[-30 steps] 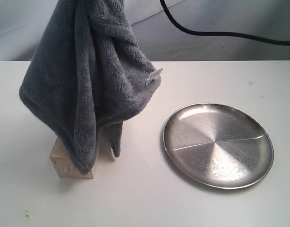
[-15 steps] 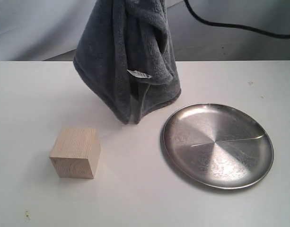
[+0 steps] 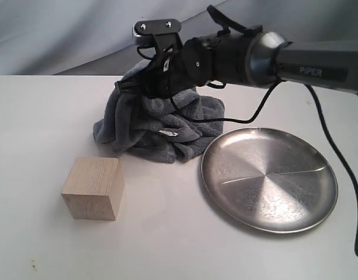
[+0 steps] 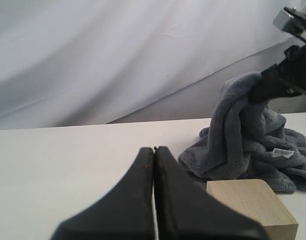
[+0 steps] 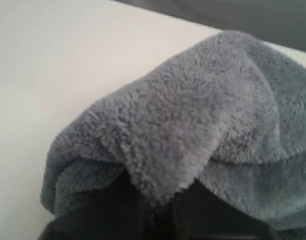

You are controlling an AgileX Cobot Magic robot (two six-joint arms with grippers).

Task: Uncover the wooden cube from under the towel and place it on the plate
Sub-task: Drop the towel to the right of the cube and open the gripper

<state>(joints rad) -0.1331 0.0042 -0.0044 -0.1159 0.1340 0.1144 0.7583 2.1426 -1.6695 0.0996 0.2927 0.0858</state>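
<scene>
The wooden cube (image 3: 92,188) stands uncovered on the table (image 3: 38,116), well left of the plate (image 3: 269,178) in the exterior view. The towel (image 3: 161,131) lies heaped just beside the plate's far-left rim. The right gripper (image 3: 145,83) pinches its top fold. The left gripper (image 4: 153,152) is clenched on nothing.
</scene>
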